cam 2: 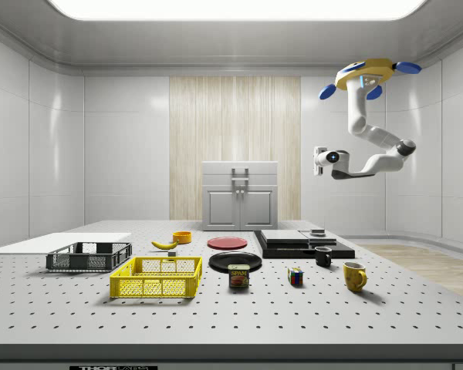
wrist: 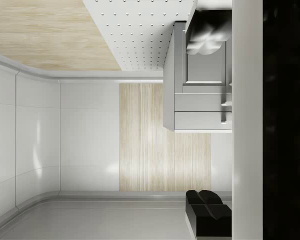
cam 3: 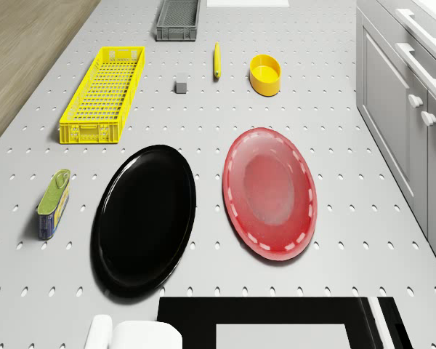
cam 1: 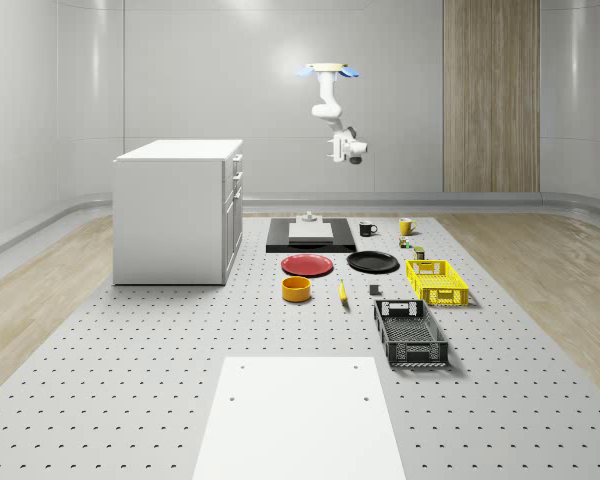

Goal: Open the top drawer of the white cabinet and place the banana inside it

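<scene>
1. Whole-scene view: drone (cam 1: 331,70) hovers high over the far part of the bench (cam 1: 130,390), above the black slab (cam 1: 311,236), w/ arm hanging down and hand (cam 1: 333,151) aimed toward this view's left, at the white cabinet (cam 1: 175,212). Top drawer (cam 1: 237,163) is shut, just under the cabinet top; it lies left of the hand and a little lower, well apart. Banana (cam 1: 342,292) is on the bench between orange bowl (cam 1: 296,289) and small grey cube (cam 1: 374,290), far below and nearer the camera than the hand.
2. Side view: hand (cam 2: 319,159) points at the cabinet front (cam 2: 240,196), roughly level w/ its top; big gap. Banana (cam 2: 165,244) lies beside the bowl, yellow, gently curved.
3. Drone view: banana (cam 3: 216,59) looks slim, long axis running toward/away from the drone, parallel to the cabinet face. Drawer handles (cam 3: 423,70) are horizontal bars.
4. Wrist view: cabinet (wrist: 200,85) ahead, picture upside down. Can't tell if the fingers are spread or pressed together.

Judgement: drawer first; approach the handle straight on.
</scene>
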You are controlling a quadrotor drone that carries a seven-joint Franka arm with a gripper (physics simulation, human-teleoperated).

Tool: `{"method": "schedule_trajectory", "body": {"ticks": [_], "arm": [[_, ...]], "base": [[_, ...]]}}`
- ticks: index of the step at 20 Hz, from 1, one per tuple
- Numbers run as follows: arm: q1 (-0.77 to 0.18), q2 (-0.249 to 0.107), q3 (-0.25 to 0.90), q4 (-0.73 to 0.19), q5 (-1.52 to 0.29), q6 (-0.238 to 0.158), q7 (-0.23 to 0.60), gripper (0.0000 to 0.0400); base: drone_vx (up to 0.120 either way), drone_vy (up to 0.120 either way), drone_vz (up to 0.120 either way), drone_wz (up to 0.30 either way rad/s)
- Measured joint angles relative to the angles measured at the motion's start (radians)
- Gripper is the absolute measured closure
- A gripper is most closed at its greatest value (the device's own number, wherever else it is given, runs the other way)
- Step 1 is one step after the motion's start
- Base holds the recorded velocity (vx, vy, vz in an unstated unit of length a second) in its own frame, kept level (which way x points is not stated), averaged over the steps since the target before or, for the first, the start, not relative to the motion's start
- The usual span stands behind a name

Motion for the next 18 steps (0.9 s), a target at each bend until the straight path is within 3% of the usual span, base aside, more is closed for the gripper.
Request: {"method": "schedule_trajectory", "body": {"ticks": [11,18], "arm": [[0.046,-0.043,-0.018,-0.006,-0.032,0.042,0.027,0.0],[0.072,-0.069,-0.028,-0.009,-0.052,0.065,0.043,0.0]], "base": [[0.12,-0.12,0.0,0.0],[0.12,-0.006,0.0,0.0]]}}
